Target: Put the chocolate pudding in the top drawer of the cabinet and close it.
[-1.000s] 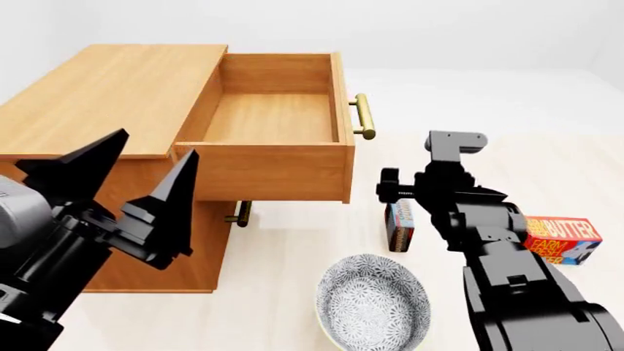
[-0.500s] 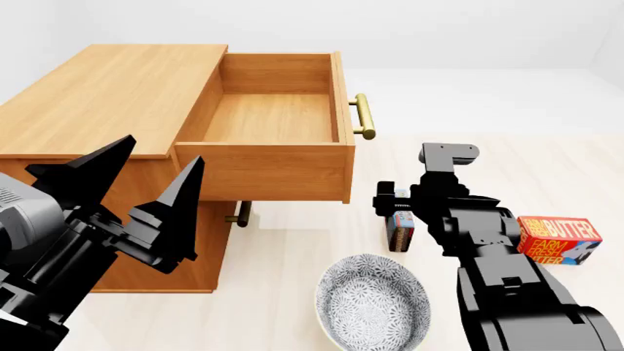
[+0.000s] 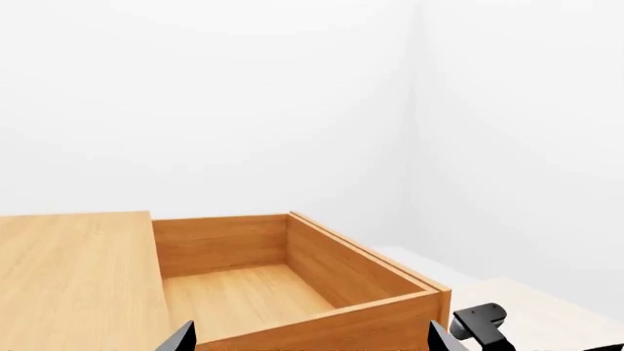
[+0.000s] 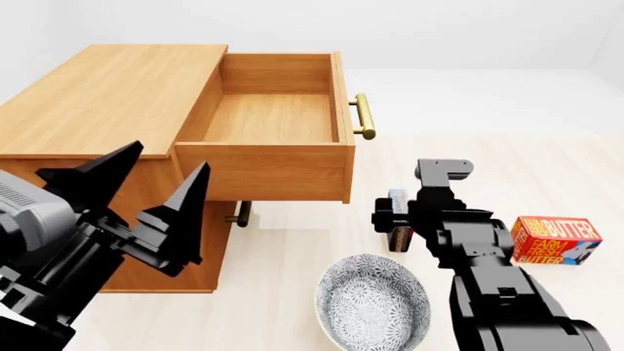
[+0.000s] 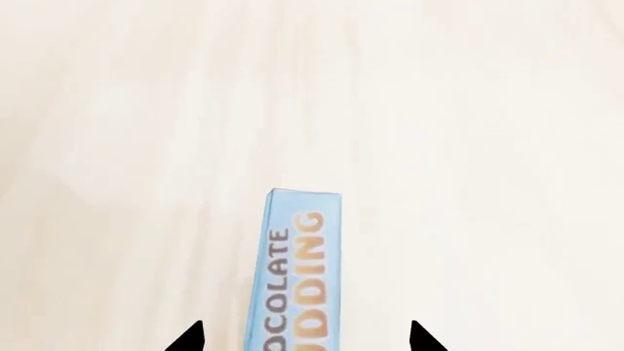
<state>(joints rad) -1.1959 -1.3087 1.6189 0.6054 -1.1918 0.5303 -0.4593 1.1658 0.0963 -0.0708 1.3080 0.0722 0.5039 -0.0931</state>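
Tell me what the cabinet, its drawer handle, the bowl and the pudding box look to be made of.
Cabinet: light-brown wood with a satin finish; faint grain lines show.
Drawer handle: probably brass, golden with a soft sheen.
Bowl: likely glazed ceramic, with a fine grey-and-white pattern and a pale rim.
Pudding box: seemingly printed cardboard, with flat, sharp edges and a lettered light-blue side.

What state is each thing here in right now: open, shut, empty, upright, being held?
Upper wooden drawer: pulled open, empty.
Lower drawer's brass handle: drawer shut.
Thin chocolate pudding box with light blue edges: standing on edge, between fingertips, not gripped.
Patterned grey bowl: upright, empty.
Red-orange butter box: lying untouched.
Left gripper: open.
Right gripper: open.
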